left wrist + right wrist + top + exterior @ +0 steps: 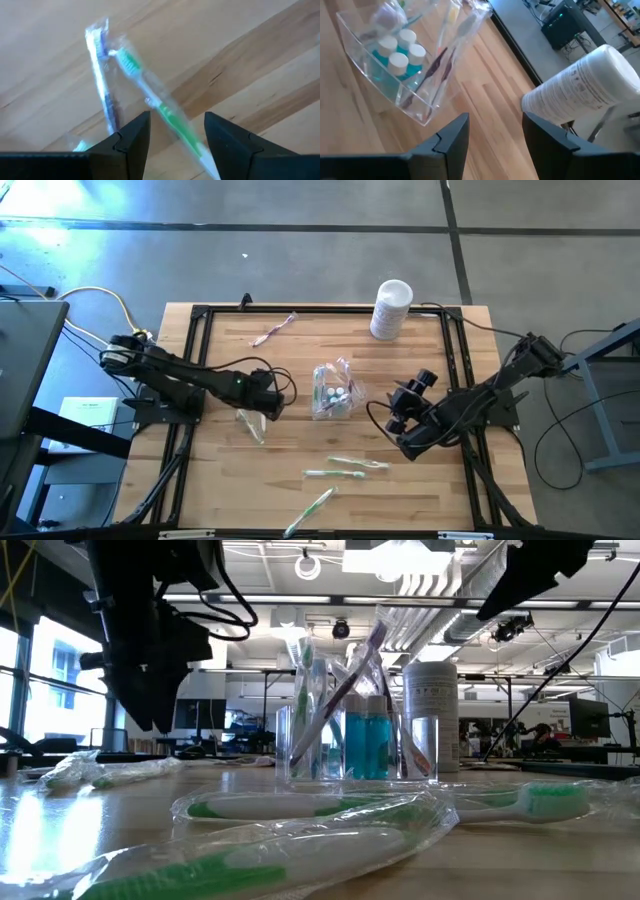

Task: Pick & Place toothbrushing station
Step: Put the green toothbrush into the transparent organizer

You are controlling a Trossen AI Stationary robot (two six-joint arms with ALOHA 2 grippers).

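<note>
A small clear plastic cup [333, 392] stands mid-table and holds teal tubes with white caps [400, 47] and several wrapped toothbrushes [335, 680]. My left gripper [266, 400] is open, above two wrapped toothbrushes lying on the table. One of these is green [160, 107] and one is blue-purple [103, 87]. Its fingers stand on either side of the green brush's handle, and I cannot see them touching it. My right gripper [402, 404] is open and empty, right of the cup and facing it [395, 75].
A white canister [391, 308] stands at the far edge, right of centre. A pink wrapped toothbrush [272, 330] lies far left. Three green wrapped toothbrushes [345, 468] lie near the front edge. A black frame [200, 315] borders the wooden table.
</note>
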